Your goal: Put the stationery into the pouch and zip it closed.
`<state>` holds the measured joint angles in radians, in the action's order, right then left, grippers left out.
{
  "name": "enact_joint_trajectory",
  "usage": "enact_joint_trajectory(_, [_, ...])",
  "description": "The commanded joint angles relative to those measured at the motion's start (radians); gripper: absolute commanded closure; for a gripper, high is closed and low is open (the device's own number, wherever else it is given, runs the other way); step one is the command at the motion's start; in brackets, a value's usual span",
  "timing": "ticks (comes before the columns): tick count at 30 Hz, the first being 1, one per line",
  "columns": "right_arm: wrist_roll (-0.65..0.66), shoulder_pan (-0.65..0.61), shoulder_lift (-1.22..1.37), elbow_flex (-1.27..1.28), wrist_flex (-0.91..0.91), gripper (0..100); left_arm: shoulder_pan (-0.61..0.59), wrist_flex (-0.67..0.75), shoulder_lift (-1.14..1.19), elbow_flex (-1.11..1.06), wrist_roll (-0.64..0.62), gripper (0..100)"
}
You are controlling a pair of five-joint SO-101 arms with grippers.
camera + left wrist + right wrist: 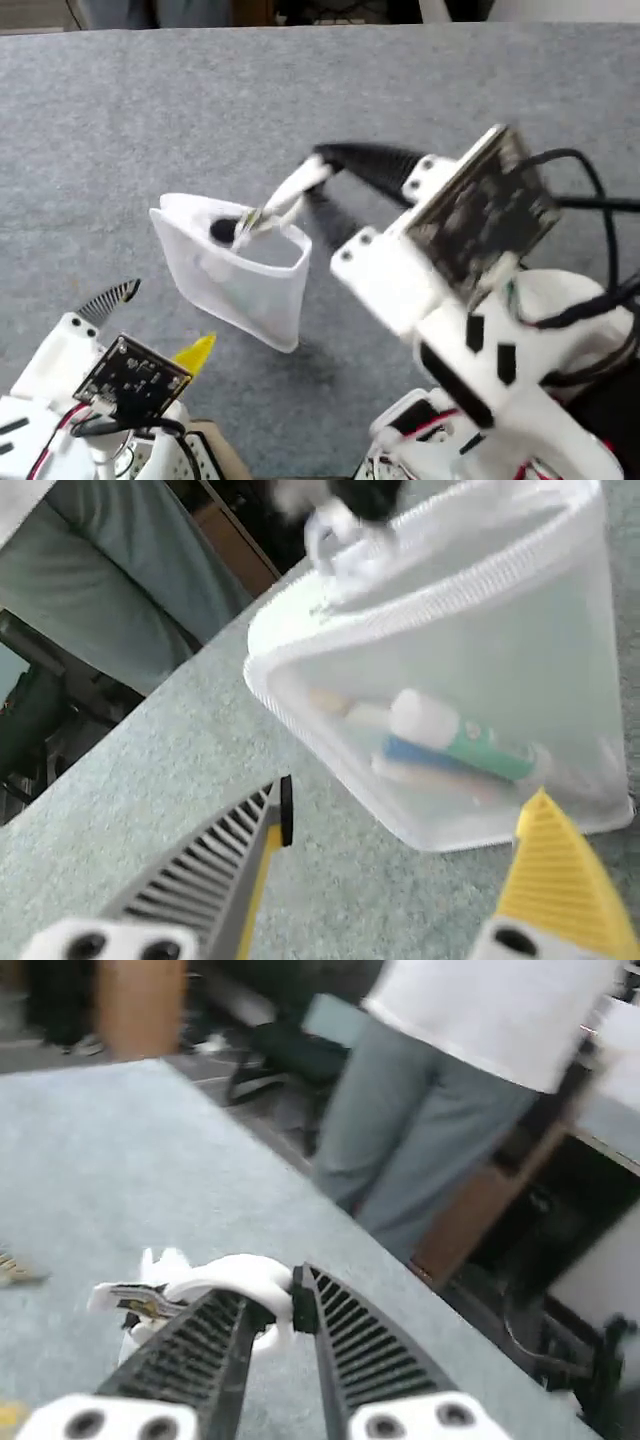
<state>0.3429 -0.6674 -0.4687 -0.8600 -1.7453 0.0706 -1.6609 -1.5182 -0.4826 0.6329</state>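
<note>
From above, the pouch [245,285] stands open amid bare table [450,90]. The right gripper [312,175] pinches a white piece [285,200] at its rim. Left wrist: the left gripper [410,810] gapes wide just beside the pouch, stationery [460,740] inside. Right wrist: fingers clamp that piece.

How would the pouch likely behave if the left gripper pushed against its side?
The pouch probably buckles rather than slides: its thin see-through wall looks soft. Standing on a narrow base, it may tip. The stationery inside would likely shift.
</note>
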Motion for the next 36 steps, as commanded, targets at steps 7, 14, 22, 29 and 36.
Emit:
enact_joint_trajectory(7, [0.163,0.002,-0.081,-0.041,-0.002,98.6,-0.038,0.138,0.003,-0.013,0.017,64])
enact_joint_trajectory(14, [0.176,0.0,-0.163,-0.033,-0.008,98.6,-0.077,0.255,0.003,-0.136,0.017,64])
enact_joint_trajectory(22, [0.15,-0.18,-0.185,0.028,-0.02,98.6,-0.054,0.341,0.003,-0.294,0.015,64])
enact_joint_trajectory(29, [0.127,-0.199,-0.185,0.14,-0.02,98.6,-0.018,0.342,0.0,-0.355,0.011,64])
enact_joint_trajectory(36, [0.133,-0.221,-0.186,0.246,-0.02,98.6,-0.021,0.341,-0.005,-0.344,0.009,64])
